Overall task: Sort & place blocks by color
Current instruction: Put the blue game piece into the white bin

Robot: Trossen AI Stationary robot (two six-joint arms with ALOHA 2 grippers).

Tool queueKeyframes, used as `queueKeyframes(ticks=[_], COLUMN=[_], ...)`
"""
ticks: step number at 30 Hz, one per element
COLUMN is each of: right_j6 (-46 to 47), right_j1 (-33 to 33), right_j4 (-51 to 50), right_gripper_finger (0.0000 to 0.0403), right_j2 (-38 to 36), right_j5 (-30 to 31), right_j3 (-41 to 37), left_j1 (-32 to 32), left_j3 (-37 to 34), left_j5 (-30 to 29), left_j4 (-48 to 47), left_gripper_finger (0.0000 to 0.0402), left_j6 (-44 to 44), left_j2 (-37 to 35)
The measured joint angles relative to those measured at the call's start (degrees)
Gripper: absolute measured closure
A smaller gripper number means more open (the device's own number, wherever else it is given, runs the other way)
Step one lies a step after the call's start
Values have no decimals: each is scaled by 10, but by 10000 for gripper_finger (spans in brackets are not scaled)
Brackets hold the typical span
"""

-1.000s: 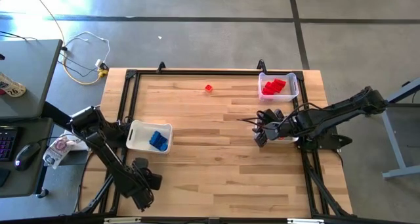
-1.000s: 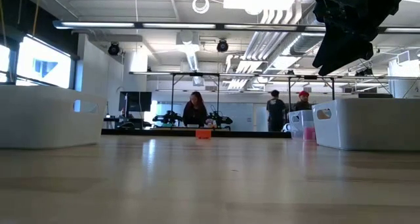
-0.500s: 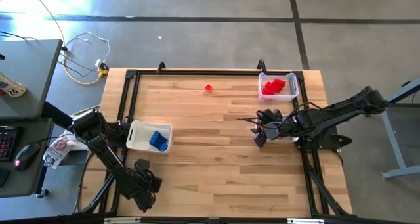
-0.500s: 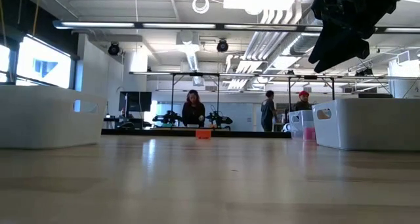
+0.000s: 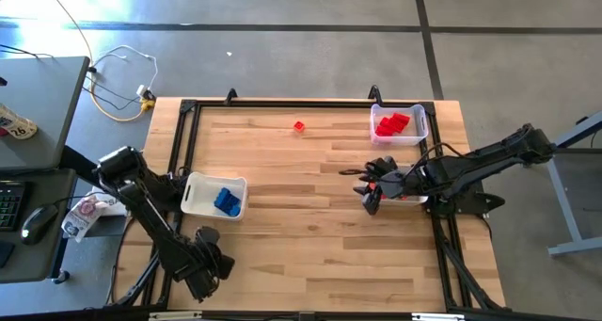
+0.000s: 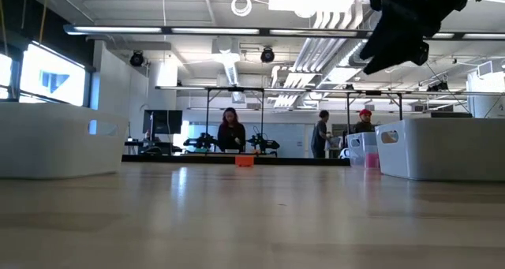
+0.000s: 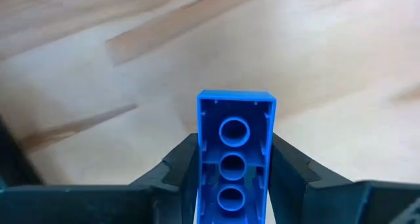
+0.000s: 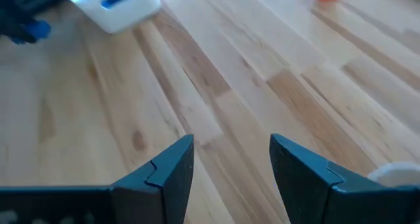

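Blue block (image 7: 235, 163) pinched end-on between the left gripper's (image 7: 235, 168) fingers, at the table's (image 5: 310, 255) 7 o'clock corner. Just beyond, a white bin (image 5: 195, 195) holds blue blocks (image 5: 226, 200). At 1 o'clock, a clear bin (image 5: 420, 120) holds red blocks (image 5: 392, 124). A loose block (image 5: 299, 126) lies at 12 o'clock. Right gripper (image 8: 231, 159), at 3 o'clock, has its fingers spread and empty.

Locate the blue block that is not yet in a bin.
The blue block is clamped in the left gripper, near the table's front-left corner in the high view, just in front of the white bin holding blue blocks.
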Motion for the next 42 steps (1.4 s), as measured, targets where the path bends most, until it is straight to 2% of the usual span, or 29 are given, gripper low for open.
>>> queueKeyframes(ticks=[11,21,29,36,42], right_j6=[-106,-263,-389,-408,-410], right_j1=[0,-1,-1,-21,-71], right_j4=[76,153,241,254,255], right_gripper_finger=[218,218,218,218,218], right_j2=[0,0,0,0,0], right_j5=[2,73,88,106,97], right_j3=[0,0,0,0,0], left_j1=[38,122,225,305,355], left_j3=[1,1,1,1,1], left_j5=[-115,-204,-186,-134,-87], left_j4=[19,-48,-162,-218,-280], left_gripper_finger=[291,289,288,287,287], left_j6=[111,248,334,395,392], left_j2=[-101,-190,-218,-215,-214])
